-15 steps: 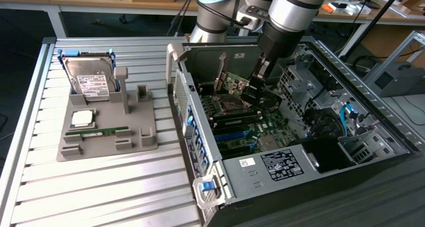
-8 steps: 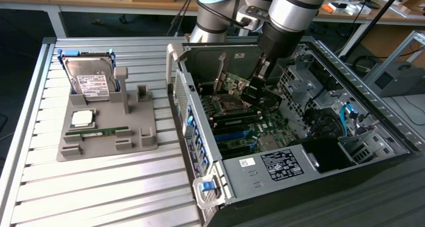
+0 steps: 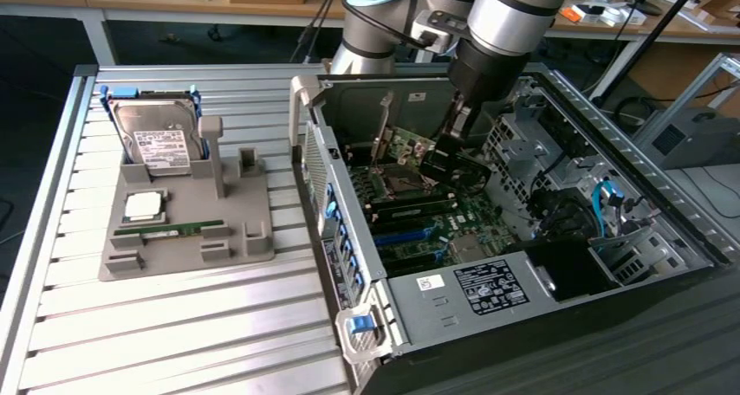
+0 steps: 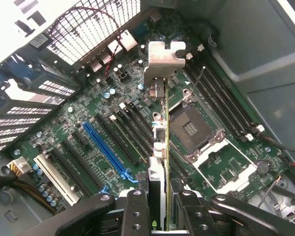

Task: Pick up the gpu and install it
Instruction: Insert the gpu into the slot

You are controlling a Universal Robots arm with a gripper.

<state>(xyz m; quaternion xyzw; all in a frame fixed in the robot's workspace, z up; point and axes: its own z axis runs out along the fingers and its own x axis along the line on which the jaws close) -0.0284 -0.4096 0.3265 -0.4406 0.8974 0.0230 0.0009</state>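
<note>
Dark gpu [image 4: 164, 61] inside computer case [image 3: 335, 165]

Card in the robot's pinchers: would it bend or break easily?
Probably stiff: the card stands straight, edge-on, in the gripper. Likely fragile, being so thin. Its metal bracket may make that end heavier.

Hard drive [image 3: 159, 139], processor chip [image 3: 144, 206], RAM stick [image 3: 173, 230], grey holder [image 3: 249, 232], slatted table [image 3: 173, 326]
</note>
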